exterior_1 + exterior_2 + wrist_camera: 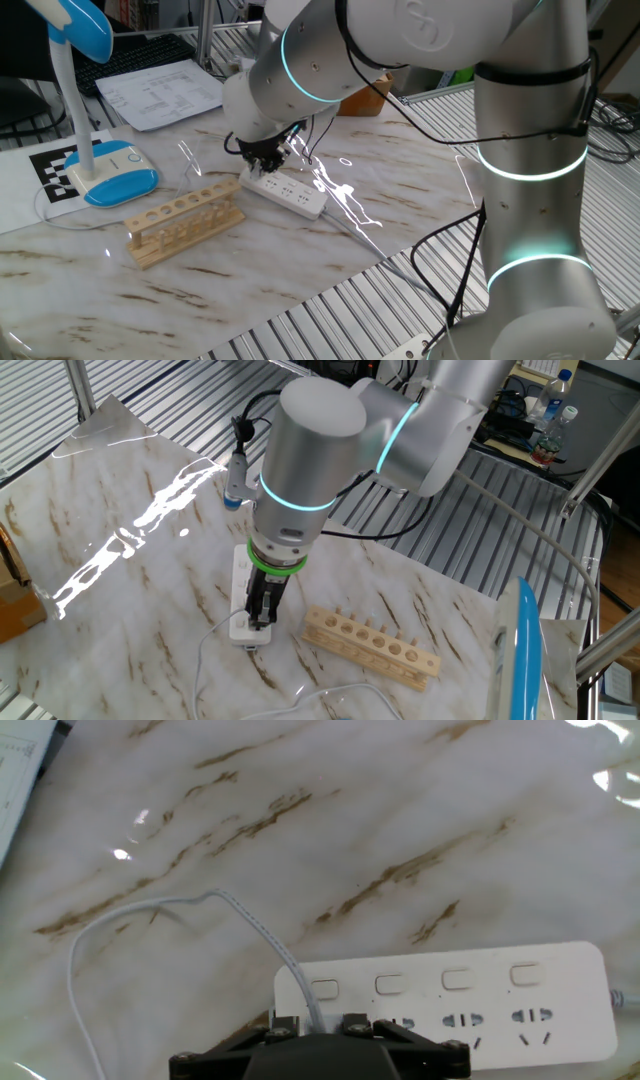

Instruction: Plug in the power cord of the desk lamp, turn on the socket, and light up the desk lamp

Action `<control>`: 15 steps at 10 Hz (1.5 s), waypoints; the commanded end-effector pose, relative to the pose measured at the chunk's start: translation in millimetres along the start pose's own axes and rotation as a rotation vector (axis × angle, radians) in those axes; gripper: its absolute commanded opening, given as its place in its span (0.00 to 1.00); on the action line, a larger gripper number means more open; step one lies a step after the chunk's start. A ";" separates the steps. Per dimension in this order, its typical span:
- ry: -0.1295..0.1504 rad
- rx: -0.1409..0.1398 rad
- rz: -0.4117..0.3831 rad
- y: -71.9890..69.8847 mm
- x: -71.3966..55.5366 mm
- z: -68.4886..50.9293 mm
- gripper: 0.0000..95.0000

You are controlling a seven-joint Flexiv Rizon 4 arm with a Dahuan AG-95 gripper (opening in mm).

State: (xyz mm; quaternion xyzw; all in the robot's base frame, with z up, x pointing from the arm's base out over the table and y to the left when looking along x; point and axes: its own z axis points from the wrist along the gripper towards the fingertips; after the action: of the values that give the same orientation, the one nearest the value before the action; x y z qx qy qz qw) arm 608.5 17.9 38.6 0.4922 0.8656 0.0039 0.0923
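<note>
The socket [290, 193], a long white strip with several outlets and buttons, lies on the marble table [300, 270]. My gripper [265, 165] stands straight down over its end nearest the wooden rack [185, 222]. In the hand view the power cord [150, 910] loops over the marble and runs in between my fingertips at the socket's [500, 1010] end outlet. The gripper [312, 1025] is closed narrowly round it, and the plug itself is hidden under the hand. The desk lamp [110, 172] stands at the far left, its blue head [85, 25] raised. The other fixed view shows the gripper [262, 618] on the socket [243, 575].
The wooden rack [372, 645] with a row of holes lies just beside the socket. Papers [160, 92] sit behind the lamp, next to a marker sheet [55, 175]. The socket's thicker cable [350, 230] trails towards the table's front edge.
</note>
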 end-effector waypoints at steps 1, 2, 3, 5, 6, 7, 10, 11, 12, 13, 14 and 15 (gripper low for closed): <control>0.027 0.011 0.000 -0.2 1.7 2.2 1.00; 0.044 0.027 -0.013 -0.4 1.5 1.5 1.00; 0.069 0.048 -0.038 -1.3 0.8 -1.5 1.00; 0.125 0.061 -0.059 -3.9 -1.4 -10.3 1.00; 0.156 0.067 -0.069 -5.6 -2.5 -16.2 1.00; 0.185 0.069 -0.068 -7.3 -2.2 -22.7 1.00; 0.200 0.069 -0.115 -9.4 -0.2 -31.6 0.60; 0.204 0.066 -0.140 -10.3 -0.9 -33.5 0.40; 0.204 0.065 -0.156 -11.0 -1.5 -35.1 0.20; 0.199 0.066 -0.174 -12.1 -2.6 -37.2 0.00; 0.194 0.069 -0.190 -12.5 -3.1 -38.0 0.00; 0.194 0.069 -0.204 -12.8 -3.5 -38.4 0.00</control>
State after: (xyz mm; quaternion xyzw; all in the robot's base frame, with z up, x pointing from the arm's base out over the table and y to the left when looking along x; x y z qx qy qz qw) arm 592.6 12.2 74.8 0.4029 0.9151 0.0129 -0.0083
